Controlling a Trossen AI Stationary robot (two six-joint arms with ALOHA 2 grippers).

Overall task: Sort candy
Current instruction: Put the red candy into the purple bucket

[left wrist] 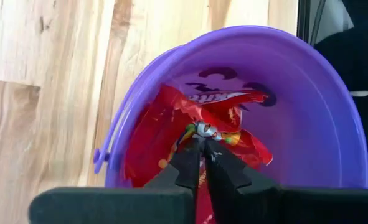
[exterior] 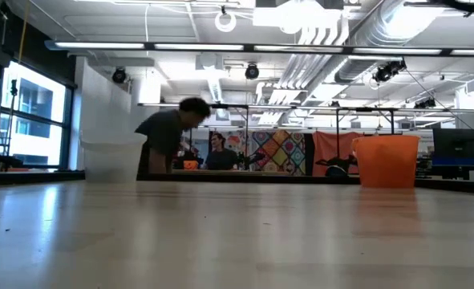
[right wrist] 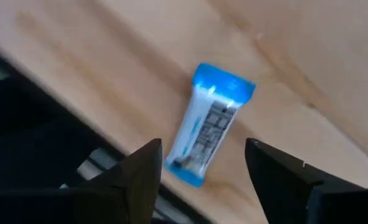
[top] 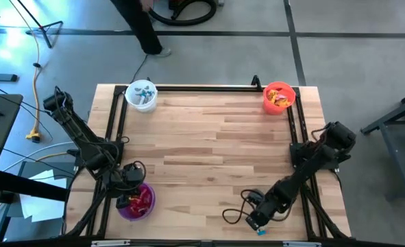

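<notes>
My left gripper [left wrist: 202, 151] hangs over the purple bucket [left wrist: 308, 118] at the table's near left corner, shut and empty. Red candies [top: 142, 199] lie inside that bucket. My right gripper [right wrist: 202, 165] is open near the table's near edge, right of centre. One light-blue candy [right wrist: 210, 124] lies flat on the wood between and just ahead of its fingers, untouched; it also shows in the high view as a blue candy [top: 260, 230]. The white bucket [top: 142, 95] holds light-blue candies and the orange bucket [top: 279, 97] holds yellow ones. My left gripper holds nothing between its two fingertips [left wrist: 188, 155]. The fingers come from above, pointing down into the purple bucket. The fingertips sit over the red wrappers.
The white and orange buckets stand at the far left and far right corners. A black frame rail [top: 202, 87] runs around the table's edges. The wide wooden middle [top: 209, 144] carries nothing. A person [exterior: 168, 136] stands beyond the far edge.
</notes>
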